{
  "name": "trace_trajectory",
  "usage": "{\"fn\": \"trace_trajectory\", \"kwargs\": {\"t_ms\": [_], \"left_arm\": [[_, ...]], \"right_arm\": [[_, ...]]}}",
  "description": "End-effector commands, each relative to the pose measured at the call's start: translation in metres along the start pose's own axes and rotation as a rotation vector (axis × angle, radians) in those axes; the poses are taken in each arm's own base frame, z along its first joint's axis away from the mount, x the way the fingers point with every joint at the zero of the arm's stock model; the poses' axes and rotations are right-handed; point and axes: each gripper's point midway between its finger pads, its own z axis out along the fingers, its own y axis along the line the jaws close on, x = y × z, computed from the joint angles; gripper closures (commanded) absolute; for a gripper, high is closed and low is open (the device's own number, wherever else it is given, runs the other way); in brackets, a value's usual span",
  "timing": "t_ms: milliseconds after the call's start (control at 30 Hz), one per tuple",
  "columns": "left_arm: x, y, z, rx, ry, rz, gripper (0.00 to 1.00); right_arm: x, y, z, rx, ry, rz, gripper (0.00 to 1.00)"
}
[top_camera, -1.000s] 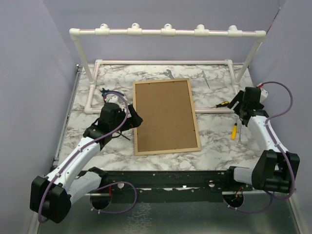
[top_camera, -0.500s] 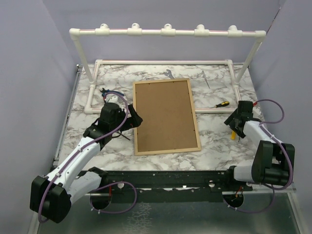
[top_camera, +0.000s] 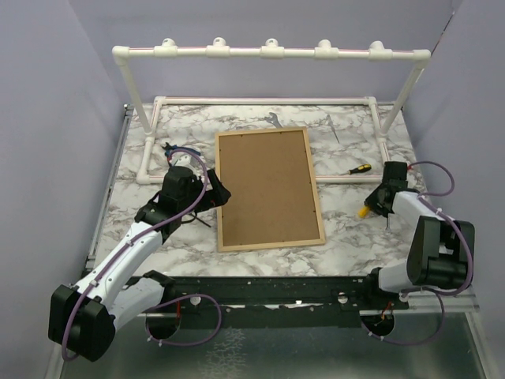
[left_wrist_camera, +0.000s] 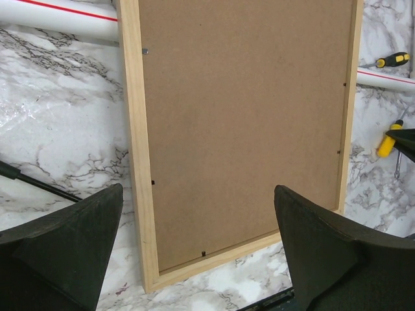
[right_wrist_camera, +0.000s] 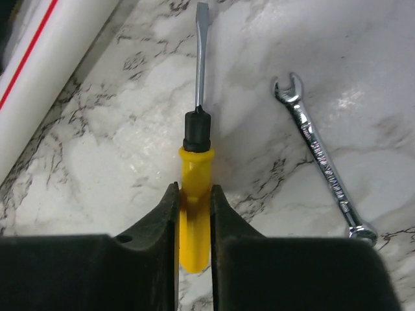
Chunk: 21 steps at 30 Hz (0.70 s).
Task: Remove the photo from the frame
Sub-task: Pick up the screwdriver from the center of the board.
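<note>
The frame (top_camera: 268,189) lies face down in the middle of the table, with its brown fibreboard back (left_wrist_camera: 246,116) up inside the light-wood edging. The photo is hidden under that back. My left gripper (top_camera: 218,194) hovers at the frame's left edge, its jaws wide open over the near corner (left_wrist_camera: 198,189) and holding nothing. To the right of the frame, my right gripper (top_camera: 372,202) is low over the table. In the right wrist view its jaws (right_wrist_camera: 193,194) are shut on the yellow handle of a flat screwdriver (right_wrist_camera: 196,162), whose blade points away.
A white PVC pipe rack (top_camera: 268,52) spans the back, with its base pipes (top_camera: 347,180) on the marble table (top_camera: 347,233). A second yellow-and-black screwdriver (top_camera: 357,168) lies by the right base pipe. A small wrench (right_wrist_camera: 321,162) lies right of the held screwdriver.
My right arm pulled back and came down onto the yellow screwdriver, and its jaws closed on the handle. The left arm and the frame stayed still.
</note>
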Motion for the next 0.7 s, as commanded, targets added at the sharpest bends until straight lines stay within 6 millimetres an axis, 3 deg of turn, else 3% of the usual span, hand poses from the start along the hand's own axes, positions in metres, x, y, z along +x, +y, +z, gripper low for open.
{"fn": "trace_trajectory", "kwargs": {"t_ms": [0,100,267,433,667], "left_arm": [[0.0,-0.003,-0.002,0.017,-0.005,-0.008,0.01],[0.0,-0.008,-0.004,0.039,0.005,-0.009,0.01],[0.0,-0.03,-0.005,0.138,0.043,-0.014,0.01],[0.0,-0.082,-0.01,0.398,0.106,-0.064,0.01],[-0.024,-0.153,-0.036,0.704,0.088,-0.085,0.02]], "right_arm": [[-0.01,0.026,-0.03,-0.159,0.003,-0.061,0.97],[-0.007,0.06,-0.064,-0.384,0.032,-0.132,0.99],[0.016,0.11,-0.132,-0.766,0.133,-0.215,0.99],[0.063,0.153,-0.214,-1.188,0.229,-0.42,0.99],[0.124,0.179,-0.266,-1.438,0.324,-0.669,0.99]]}}
